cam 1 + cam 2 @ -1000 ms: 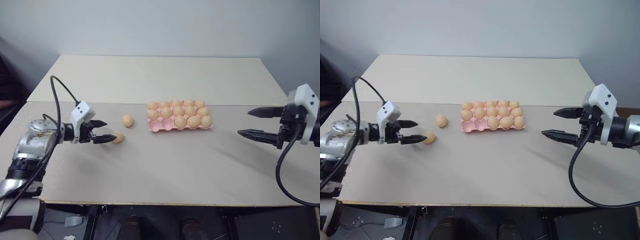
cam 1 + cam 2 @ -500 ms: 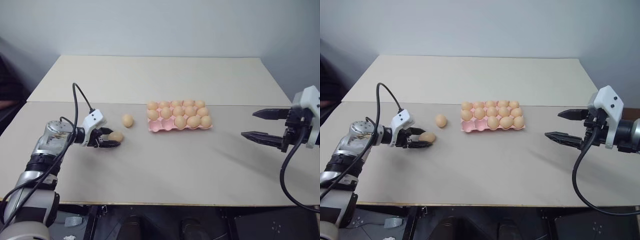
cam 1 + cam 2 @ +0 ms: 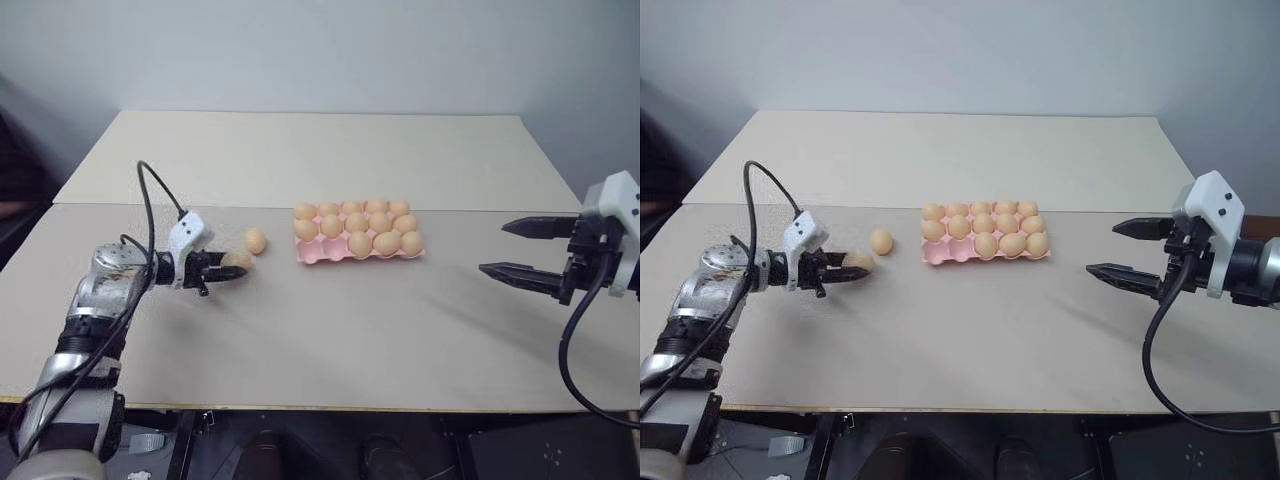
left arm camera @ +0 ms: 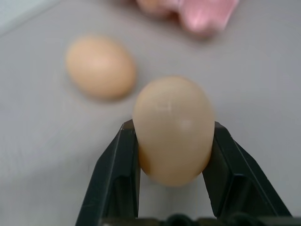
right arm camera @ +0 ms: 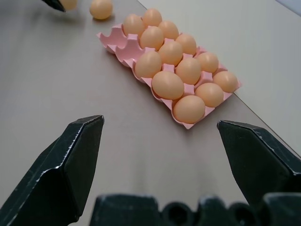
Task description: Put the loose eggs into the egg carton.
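With one egg already pinched between the left gripper jaws at frame left, the egg carton is found off to its right, empty cups nearest, while the right gripper is kept spread, far right.

You see a pale pink egg carton holding thirteen tan eggs, one loose egg lying on the table beside it, and another egg clamped between black fingers.
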Robot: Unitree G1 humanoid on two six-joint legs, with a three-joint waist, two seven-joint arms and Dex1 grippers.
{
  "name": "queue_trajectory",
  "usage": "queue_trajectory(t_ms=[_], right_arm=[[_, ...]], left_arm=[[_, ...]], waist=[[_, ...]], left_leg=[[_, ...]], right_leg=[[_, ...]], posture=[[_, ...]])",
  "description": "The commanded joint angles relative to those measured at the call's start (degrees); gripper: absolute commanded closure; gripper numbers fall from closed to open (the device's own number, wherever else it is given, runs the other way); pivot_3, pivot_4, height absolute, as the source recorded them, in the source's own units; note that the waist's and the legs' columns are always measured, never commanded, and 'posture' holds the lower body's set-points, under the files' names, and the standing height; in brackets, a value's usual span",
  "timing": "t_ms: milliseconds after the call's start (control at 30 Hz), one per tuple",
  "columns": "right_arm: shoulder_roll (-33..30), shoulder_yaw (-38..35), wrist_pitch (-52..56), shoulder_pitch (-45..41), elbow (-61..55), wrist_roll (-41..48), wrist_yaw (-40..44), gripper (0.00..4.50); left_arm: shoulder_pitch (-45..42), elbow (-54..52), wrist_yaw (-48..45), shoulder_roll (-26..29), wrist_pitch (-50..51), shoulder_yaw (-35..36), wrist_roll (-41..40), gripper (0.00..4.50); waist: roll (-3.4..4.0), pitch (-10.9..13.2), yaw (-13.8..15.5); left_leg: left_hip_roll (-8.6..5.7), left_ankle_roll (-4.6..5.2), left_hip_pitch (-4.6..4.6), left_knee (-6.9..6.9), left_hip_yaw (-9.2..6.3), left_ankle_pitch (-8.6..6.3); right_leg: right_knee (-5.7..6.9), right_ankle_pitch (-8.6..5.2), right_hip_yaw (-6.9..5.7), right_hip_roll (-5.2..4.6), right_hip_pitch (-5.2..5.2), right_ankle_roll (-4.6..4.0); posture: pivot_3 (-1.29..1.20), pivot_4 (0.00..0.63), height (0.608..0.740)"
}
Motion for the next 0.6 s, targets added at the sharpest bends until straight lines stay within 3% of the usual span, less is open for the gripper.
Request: queue_trajectory(t_ms=[33, 167, 367, 600], right_arm=[[-0.47, -2.40, 0.44, 0.44, -2.39, 1.20, -0.96, 0.00], [0.19, -2.14, 0.81, 0.67, -3.58, 1.62, -2.27, 0.00], [0.20, -3.61, 1.72, 2.58, -5.55, 2.56, -3.25, 0.00], [-0.25, -4.70, 2.69, 4.03, -7.27, 3.61, -4.58, 0.00]], left_arm=[[1.16, -12.53, 8.14, -5.50, 2.94, 3.02, -4.10, 3.03], [-0.31, -16.19, 16.09, -13.11, 3.72, -1.63, -0.67, 3.04], [-5.89, -10.55, 24.88, -22.02, 1.30, -7.76, 5.58, 3.04], [-10.42, -6.15, 27.27, -25.49, 3.94, -10.90, 8.68, 3.04]], waist=[[0.00, 0.00, 0.28], [-0.01, -0.01, 0.48], [-0.02, -0.01, 0.60], [-0.02, -0.01, 0.53]], left_leg=[[0.00, 0.01, 0.01, 0.05, -0.04, 0.00], [-0.05, 0.05, 0.11, 0.12, -0.08, -0.03], [-0.09, 0.06, 0.14, 0.12, -0.12, -0.03], [-0.12, 0.06, 0.16, 0.12, -0.14, -0.03]], right_leg=[[0.00, 0.00, -0.04, -0.01, 0.06, 0.01], [-0.04, 0.03, -0.03, -0.01, 0.26, 0.05], [-0.06, 0.03, -0.01, 0.00, 0.29, 0.05], [-0.07, 0.03, -0.01, 0.00, 0.29, 0.05]], posture=[[0.00, 0.150, 0.740], [0.00, 0.150, 0.740], [0.00, 0.150, 0.740], [0.00, 0.150, 0.740]])
